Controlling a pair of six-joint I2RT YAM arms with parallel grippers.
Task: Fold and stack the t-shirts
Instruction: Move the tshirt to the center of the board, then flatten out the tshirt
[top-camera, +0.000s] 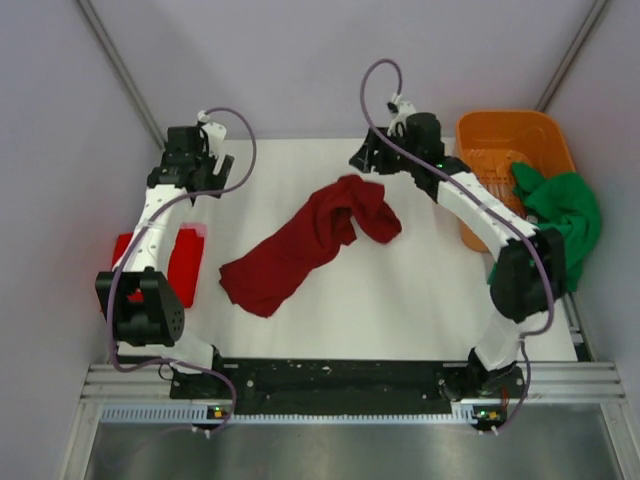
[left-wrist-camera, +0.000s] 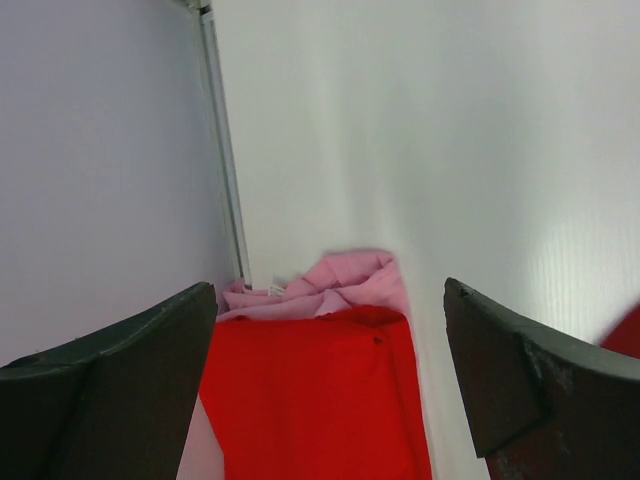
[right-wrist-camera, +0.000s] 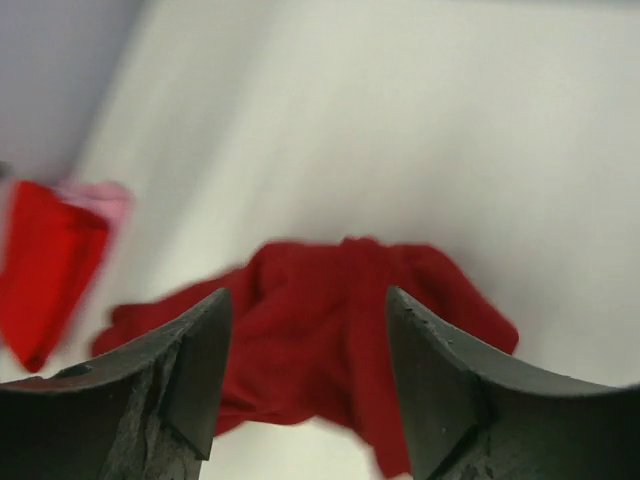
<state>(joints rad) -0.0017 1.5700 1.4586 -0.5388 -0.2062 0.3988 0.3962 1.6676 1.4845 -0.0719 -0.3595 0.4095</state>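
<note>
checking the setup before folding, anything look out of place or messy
The green t-shirt hangs half out of the orange basket, over its right rim. The maroon t-shirt lies crumpled mid-table. The bright red t-shirt at left is folded.

Overhead and low wrist views share bright-red t-shirt (top-camera: 188, 266).

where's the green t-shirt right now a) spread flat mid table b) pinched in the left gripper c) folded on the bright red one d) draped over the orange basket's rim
d: the green t-shirt hangs over the rim of the orange basket at the table's right side.
</note>
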